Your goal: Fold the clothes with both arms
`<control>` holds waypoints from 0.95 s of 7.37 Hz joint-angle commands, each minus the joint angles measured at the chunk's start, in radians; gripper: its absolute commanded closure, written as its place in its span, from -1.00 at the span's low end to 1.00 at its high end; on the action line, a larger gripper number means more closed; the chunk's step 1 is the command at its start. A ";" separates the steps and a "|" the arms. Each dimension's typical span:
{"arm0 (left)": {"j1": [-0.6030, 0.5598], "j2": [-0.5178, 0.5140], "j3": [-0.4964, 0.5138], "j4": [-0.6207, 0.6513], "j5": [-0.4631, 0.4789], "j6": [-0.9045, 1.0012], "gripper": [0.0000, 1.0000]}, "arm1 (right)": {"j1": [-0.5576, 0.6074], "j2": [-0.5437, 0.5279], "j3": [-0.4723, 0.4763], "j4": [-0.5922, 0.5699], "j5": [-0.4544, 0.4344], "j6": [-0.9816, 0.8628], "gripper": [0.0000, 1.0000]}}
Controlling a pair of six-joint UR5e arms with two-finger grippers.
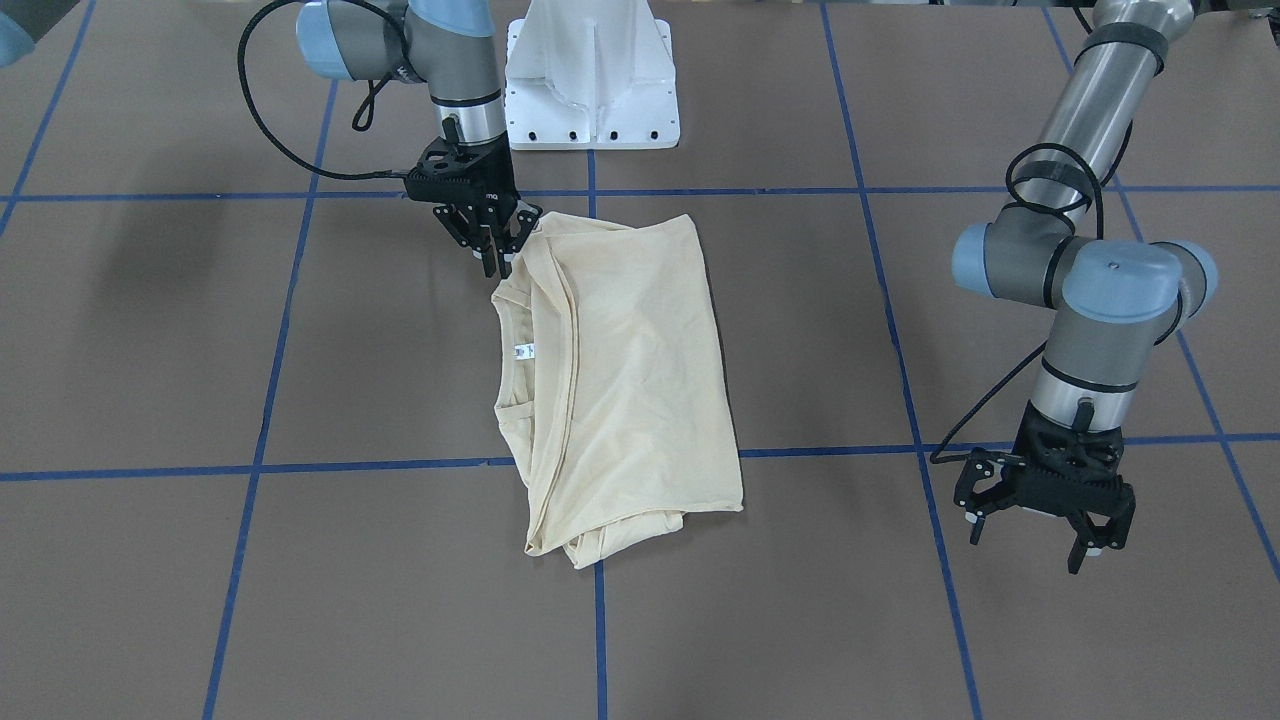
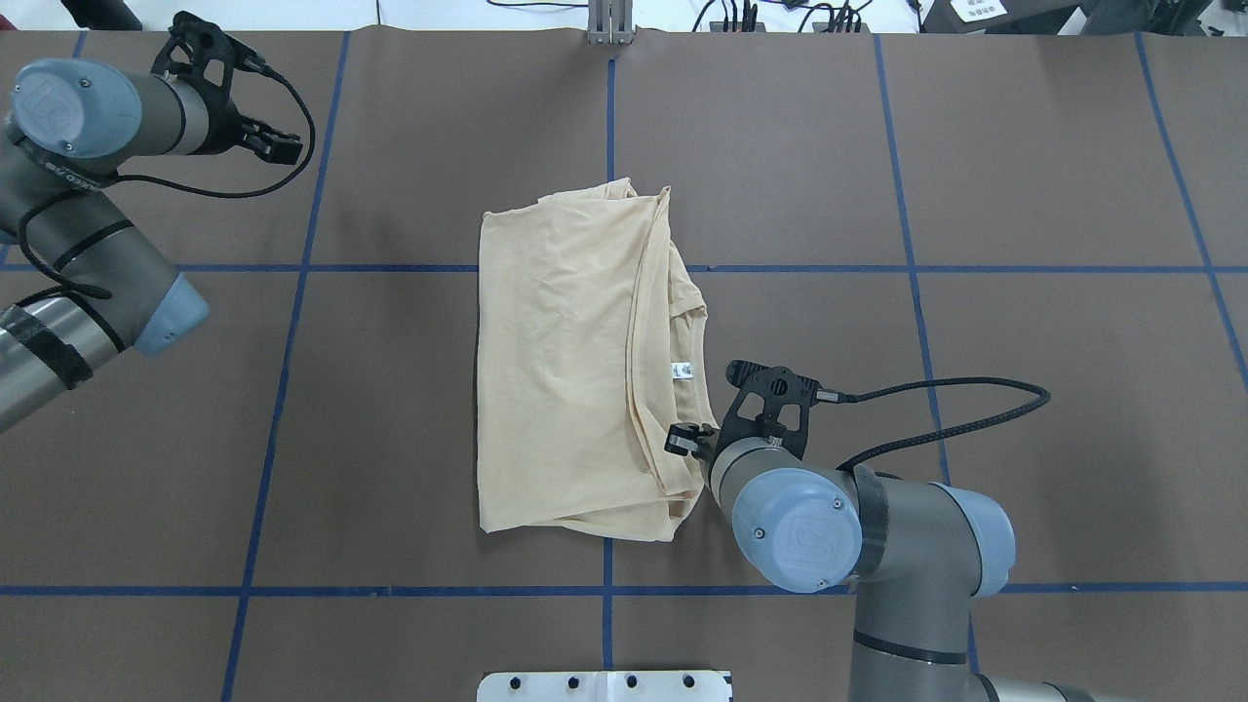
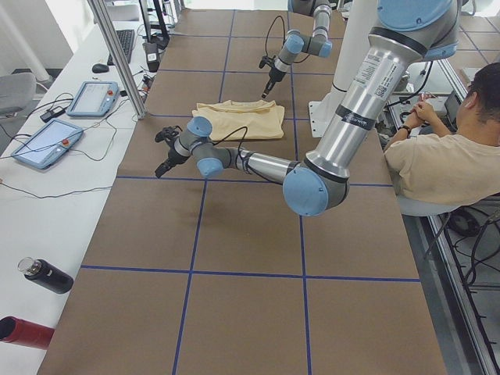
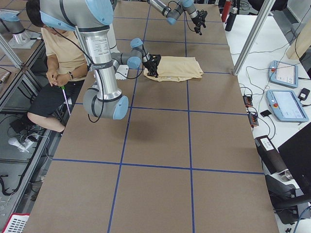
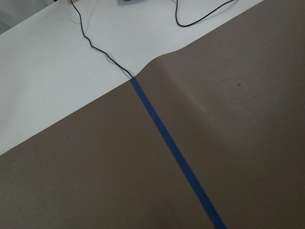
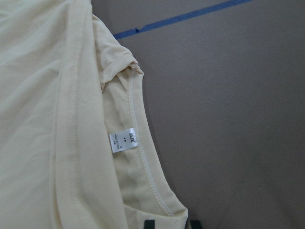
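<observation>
Right black two-finger gripper [image 1: 499, 262]: narrow gap, at the collar of the folded cream-yellow thin T-shirt [image 1: 630, 370]. Left black two-finger gripper [image 1: 1032, 545]: wide, well apart.

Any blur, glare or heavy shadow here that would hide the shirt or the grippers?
Front-facing view: sharp, evenly lit; one soft shadow on the table, clear of the T-shirt. Right wrist view: crisp, neck label legible, right gripper cropped at the bottom edge. Left wrist view: bright white surface, no shirt in frame.
</observation>
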 commanded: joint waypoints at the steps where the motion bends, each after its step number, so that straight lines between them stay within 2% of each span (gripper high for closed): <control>1: 0.001 0.001 -0.001 0.000 -0.015 -0.023 -1.00 | 0.069 0.075 -0.050 -0.002 0.026 -0.188 -1.00; 2: 0.001 0.007 -0.005 0.000 -0.033 -0.023 -1.00 | 0.088 0.176 -0.161 0.002 0.054 -0.194 -1.00; 3: 0.001 0.019 -0.017 0.000 -0.035 -0.023 -1.00 | 0.088 0.262 -0.249 -0.003 0.060 -0.239 -0.75; 4: 0.001 0.022 -0.019 0.000 -0.035 -0.023 -1.00 | 0.085 0.270 -0.270 -0.006 0.098 -0.286 -0.49; 5: 0.001 0.022 -0.019 0.001 -0.035 -0.023 -1.00 | 0.077 0.263 -0.270 -0.032 0.134 -0.300 -0.33; 7: 0.001 0.028 -0.019 0.000 -0.035 -0.023 -1.00 | 0.077 0.272 -0.256 -0.099 0.137 -0.342 0.23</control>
